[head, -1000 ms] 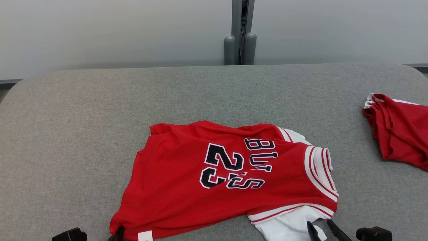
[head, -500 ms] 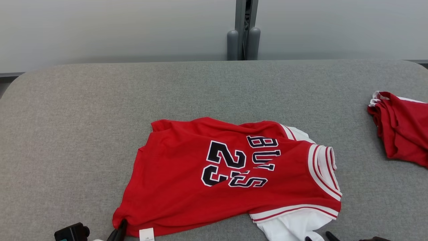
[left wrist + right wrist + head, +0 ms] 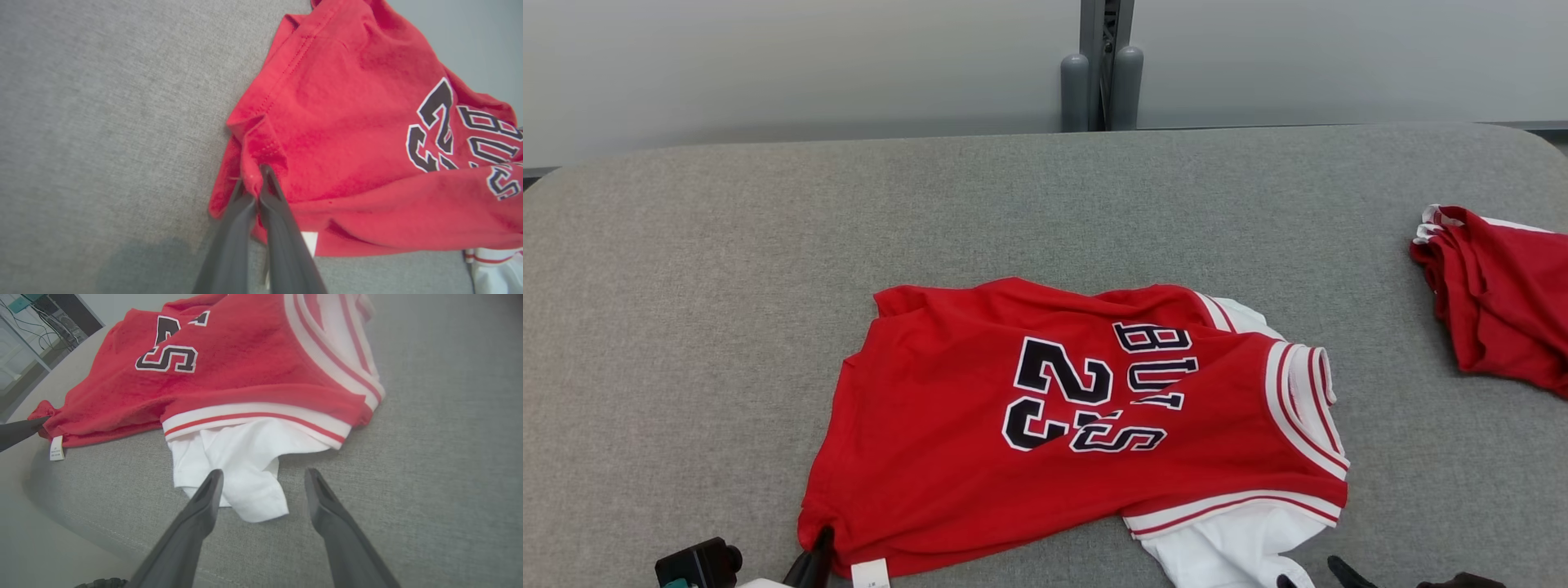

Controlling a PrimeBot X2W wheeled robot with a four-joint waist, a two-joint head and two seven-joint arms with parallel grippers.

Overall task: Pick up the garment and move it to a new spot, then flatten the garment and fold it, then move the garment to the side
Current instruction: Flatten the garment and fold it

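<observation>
At the near edge of the table [image 3: 686,286], the left gripper [image 3: 253,179] is pinched tight on the near-left corner of the jersey [image 3: 980,474], beside its label [image 3: 870,574]. The right gripper [image 3: 263,475] stands spread and empty, with the white sleeve [image 3: 233,461] just ahead between its fingers. The jersey lies rumpled, its long axis running left to right between the grippers, so the sleeve end falls to the right arm. Beyond is grey cloth, another red garment [image 3: 1503,310] at the right edge, then a pale wall [image 3: 768,73].
</observation>
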